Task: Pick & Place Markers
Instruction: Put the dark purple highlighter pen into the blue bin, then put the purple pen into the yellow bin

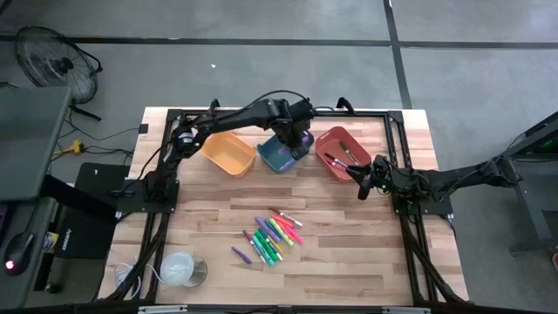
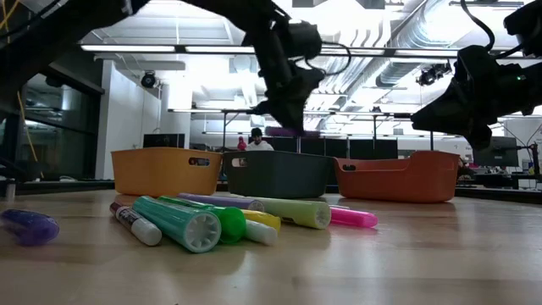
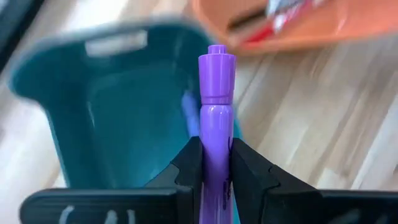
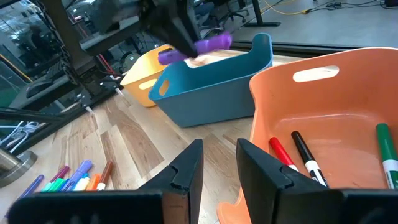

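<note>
My left gripper [image 1: 296,137] reaches over the teal bin [image 1: 281,155] and is shut on a purple marker [image 3: 216,93], which also shows as the purple marker [image 4: 199,48] in the right wrist view. The other markers [image 1: 270,235] lie loose in a cluster on the wooden table, toward its near edge. The red bin [image 1: 338,150] holds a red marker [image 4: 281,152], a black one [image 4: 306,157] and a green one [image 4: 387,149]. My right gripper [image 4: 217,168] is open and hangs by the red bin's near side, touching nothing. My left gripper pinches the purple marker's barrel [image 3: 216,134] between its two fingers, coming from above. The marker's far end [image 3: 216,59] sticks out beyond the fingertips. The marker is lifted clear, roughly level, above the teal bin [image 2: 279,174].
A yellow-orange bin [image 1: 228,153] stands left of the teal one; the three bins sit in a row at the table's far side. A white round cup-like thing [image 1: 181,269] lies near the table's near left corner. Bare wood lies between the bins and the marker cluster.
</note>
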